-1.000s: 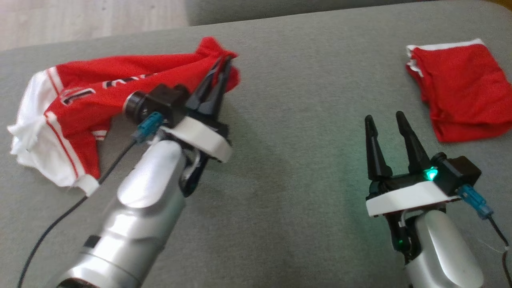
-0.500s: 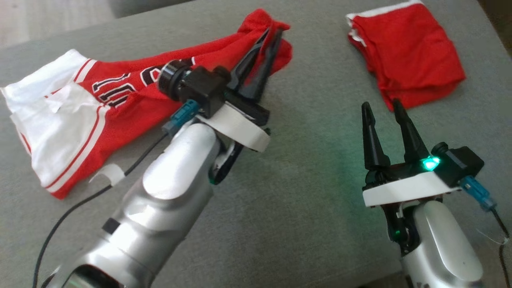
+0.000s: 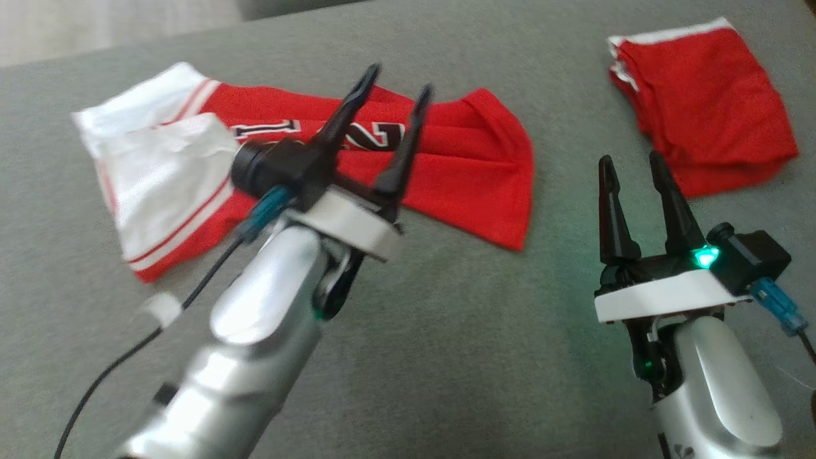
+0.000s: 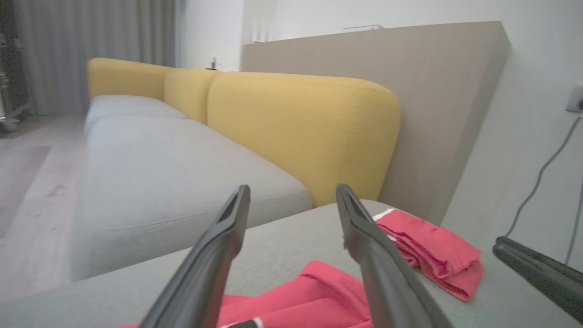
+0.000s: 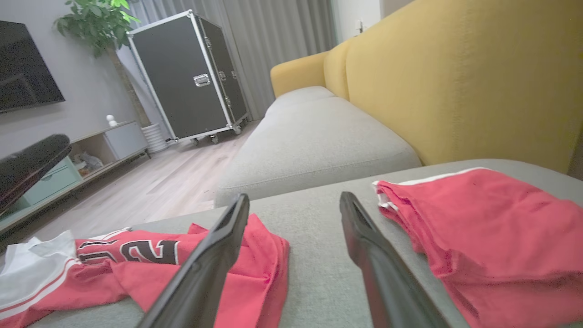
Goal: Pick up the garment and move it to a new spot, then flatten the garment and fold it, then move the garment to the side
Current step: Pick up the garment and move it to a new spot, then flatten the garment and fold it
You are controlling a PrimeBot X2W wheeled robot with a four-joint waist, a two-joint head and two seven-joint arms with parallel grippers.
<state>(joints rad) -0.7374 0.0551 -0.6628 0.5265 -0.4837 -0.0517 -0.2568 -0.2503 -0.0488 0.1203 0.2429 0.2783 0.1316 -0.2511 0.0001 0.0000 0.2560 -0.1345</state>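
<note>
**Garment down and loose; flatten, fold and set-aside left**

Head view: my left claw [image 3: 399,78] hangs over the garment [image 3: 459,172], fingers wide apart, nothing pinched. The garment, red with a white end, lies on the grey cushion [image 3: 446,357], left of the folded red piece [image 3: 707,127] and apart from it. It is creased along the middle and the white end is doubled over. My right claw [image 3: 630,157] is near the folded red piece, on its garment side, fingers apart and empty.

Left wrist view: my left fingers are spread with only air between them. The garment's red edge is under them, and the folded red piece is off to the right.

Right wrist view: my right fingers are apart, holding nothing. The garment lies left of the folded red piece, bare cushion between.

My read: the relocation looks done. Flattening has hardly started, and folding and moving aside remain.
</note>
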